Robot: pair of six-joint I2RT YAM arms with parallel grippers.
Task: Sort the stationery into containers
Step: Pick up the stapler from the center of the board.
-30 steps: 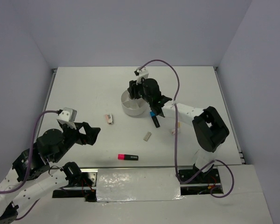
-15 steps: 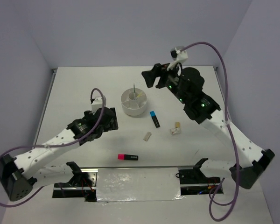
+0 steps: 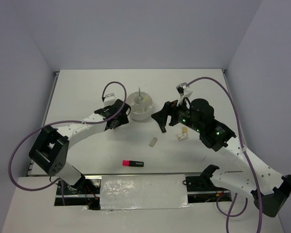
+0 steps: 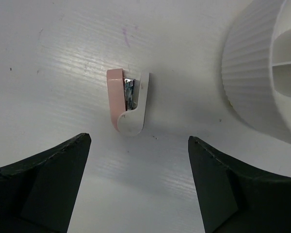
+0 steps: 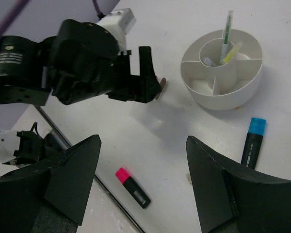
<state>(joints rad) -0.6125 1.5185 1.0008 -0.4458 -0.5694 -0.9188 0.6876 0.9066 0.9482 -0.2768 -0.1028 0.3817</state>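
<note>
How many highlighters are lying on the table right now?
2. The pink highlighter lies at the near edge of the table; the blue highlighter lies close beside the cup, clear only in the right wrist view. Others may be hidden.

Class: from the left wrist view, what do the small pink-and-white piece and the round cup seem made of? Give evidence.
The pink-and-white piece: likely moulded plastic, matte, rounded edges; its centre insert glints, probably metal. The round cup: apparently white plastic, matte, fine ribbing on its outer wall.
</note>
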